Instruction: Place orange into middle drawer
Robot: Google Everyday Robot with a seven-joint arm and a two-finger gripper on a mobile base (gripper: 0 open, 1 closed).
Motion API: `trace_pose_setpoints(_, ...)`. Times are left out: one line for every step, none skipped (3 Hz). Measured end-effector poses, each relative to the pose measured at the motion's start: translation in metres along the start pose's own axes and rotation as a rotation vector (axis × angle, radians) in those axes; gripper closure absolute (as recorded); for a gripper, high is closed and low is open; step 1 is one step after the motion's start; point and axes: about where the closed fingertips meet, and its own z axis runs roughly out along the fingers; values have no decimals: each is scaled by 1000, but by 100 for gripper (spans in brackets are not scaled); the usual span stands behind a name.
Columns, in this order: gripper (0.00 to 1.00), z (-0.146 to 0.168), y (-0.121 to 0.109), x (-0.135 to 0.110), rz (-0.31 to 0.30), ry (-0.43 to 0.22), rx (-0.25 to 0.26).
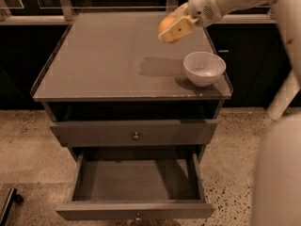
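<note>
The orange (165, 26) is a small round fruit held in my gripper (173, 29), lifted well above the grey cabinet top (103, 65), with its shadow on the top below. The gripper's yellowish fingers (179, 28) are shut around the orange. The middle drawer (136, 192) is pulled open at the bottom of the view and looks empty inside. The shut grey drawer with a round knob (136, 136) sits directly above it. The gripper is up and behind the open drawer, over the right rear part of the top.
A white bowl (204, 68) stands on the right side of the cabinet top, just below and right of the gripper. My white arm (277, 164) fills the right edge of the view. Speckled floor (23, 154) surrounds the cabinet.
</note>
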Motion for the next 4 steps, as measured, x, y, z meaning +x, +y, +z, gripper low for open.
trace_pose_setpoints(100, -65, 35, -39, -29, -94, 156)
trace_pose_setpoints(100, -72, 44, -35, -5, -124, 203)
trace_pose_setpoints(100, -71, 43, -34, -3, -123, 201)
trace_pose_setpoints(100, -61, 55, -33, -14, -134, 204)
